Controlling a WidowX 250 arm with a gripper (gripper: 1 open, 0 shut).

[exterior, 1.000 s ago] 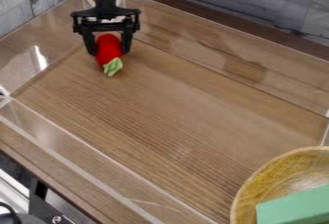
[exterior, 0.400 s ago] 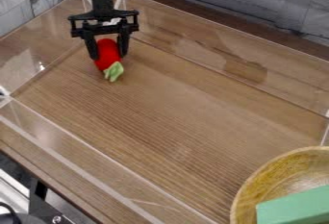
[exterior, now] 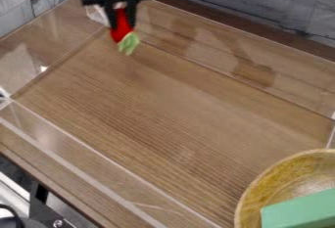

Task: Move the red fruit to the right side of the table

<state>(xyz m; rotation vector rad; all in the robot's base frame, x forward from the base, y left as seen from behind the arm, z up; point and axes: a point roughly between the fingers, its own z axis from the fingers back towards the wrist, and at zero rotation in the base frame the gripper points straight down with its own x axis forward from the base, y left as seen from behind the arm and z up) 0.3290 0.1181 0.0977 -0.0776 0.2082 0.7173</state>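
The red fruit (exterior: 121,23), with a pale green leafy cap hanging below it, is lifted off the table (exterior: 183,124) at the far left. My gripper (exterior: 119,15) is shut on it from above, pointing steeply down. Motion blurs the gripper and the fruit. The fingers partly hide the fruit's top, and the arm above runs out of the frame.
A round yellowish wooden bowl (exterior: 260,188) sits at the front right corner with a green block (exterior: 309,215) in it. Low clear acrylic walls (exterior: 26,61) edge the tabletop on all sides. A grey plank wall stands behind.
The gripper closed on the red fruit, then rose and shifted a little right with it. The fruit, which lay on the table, now hangs above it.
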